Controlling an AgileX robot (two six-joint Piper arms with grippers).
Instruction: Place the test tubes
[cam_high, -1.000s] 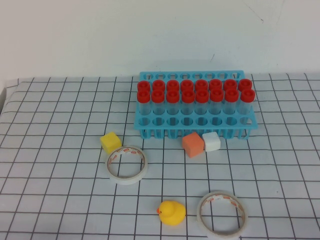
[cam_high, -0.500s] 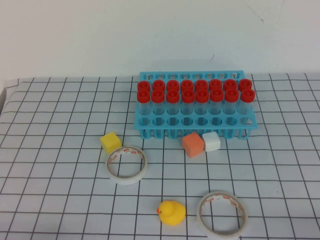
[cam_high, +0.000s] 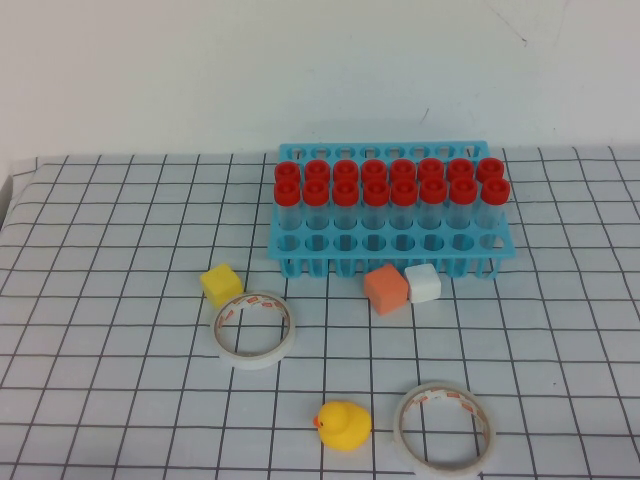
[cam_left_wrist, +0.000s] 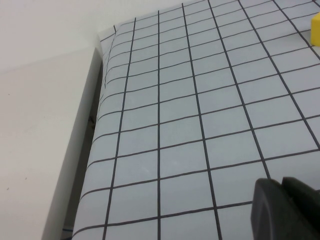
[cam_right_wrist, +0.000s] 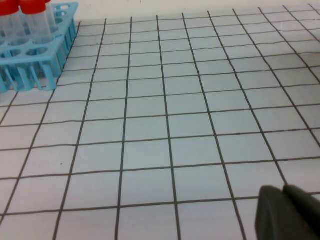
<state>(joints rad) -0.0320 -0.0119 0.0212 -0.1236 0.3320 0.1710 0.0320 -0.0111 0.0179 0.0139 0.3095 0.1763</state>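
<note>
Black left gripper (cam_left_wrist: 282, 202): jaws pressed together, empty; low over the cloth (cam_high: 100, 400) near its edge, out of the high view.
Right gripper (cam_right_wrist: 286, 207): closed too, holding nothing; over bare cloth, one end of the rack within sight.
Duck (cam_high: 343, 426), tape rings (cam_high: 444, 428): nearest clutter, well apart from the rack.
Cubes (cam_high: 387, 289): orange and white side by side just before the rack; yellow further left.
Rack (cam_high: 390, 262): blue, long side facing you, far centre.
Tubes (cam_high: 375, 205): sixteen, two full rows in the rack; its holes hold them upright, long axis vertical, red caps up.
Judgement: you have no loose tube to fetch; both arms look parked.
</note>
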